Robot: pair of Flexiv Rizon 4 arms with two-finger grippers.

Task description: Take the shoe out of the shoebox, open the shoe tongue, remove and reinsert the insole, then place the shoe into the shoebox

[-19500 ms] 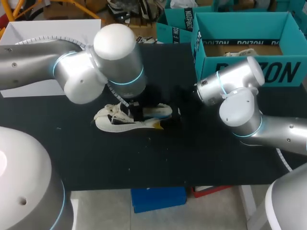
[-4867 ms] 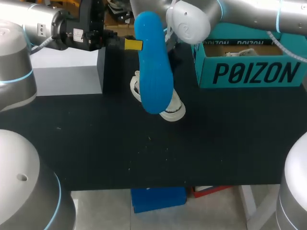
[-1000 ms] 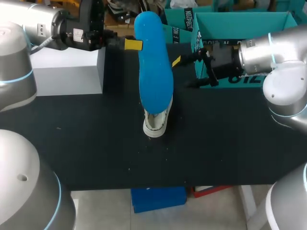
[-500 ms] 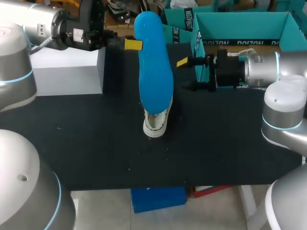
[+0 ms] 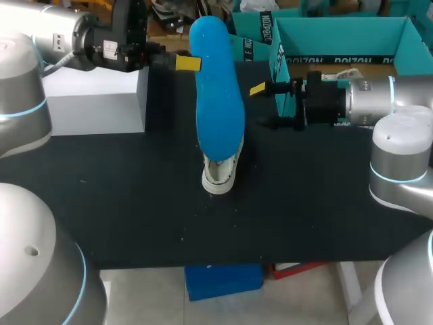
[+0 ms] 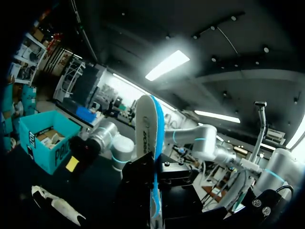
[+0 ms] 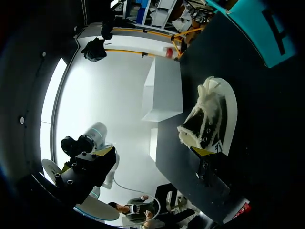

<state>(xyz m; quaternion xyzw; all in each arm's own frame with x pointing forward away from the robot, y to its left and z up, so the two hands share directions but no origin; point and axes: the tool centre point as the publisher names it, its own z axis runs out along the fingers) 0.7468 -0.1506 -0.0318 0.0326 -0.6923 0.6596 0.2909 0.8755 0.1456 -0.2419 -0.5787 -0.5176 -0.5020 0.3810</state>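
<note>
As seen from above, the white shoe (image 5: pixel 220 173) lies on the black table (image 5: pixel 122 203) near its middle, neither hand touching it. Above it the blue insole (image 5: pixel 216 101) hangs lengthwise, gripped near its far end by the left hand (image 5: pixel 186 63) – fingers closed on it from both sides, per the left wrist view. Right hand (image 5: pixel 261 105) hovers just beside the insole's right edge, fingers spread, holding nothing. Farthest back – the teal shoebox (image 5: pixel 338 30), open, at the table's far right
</note>
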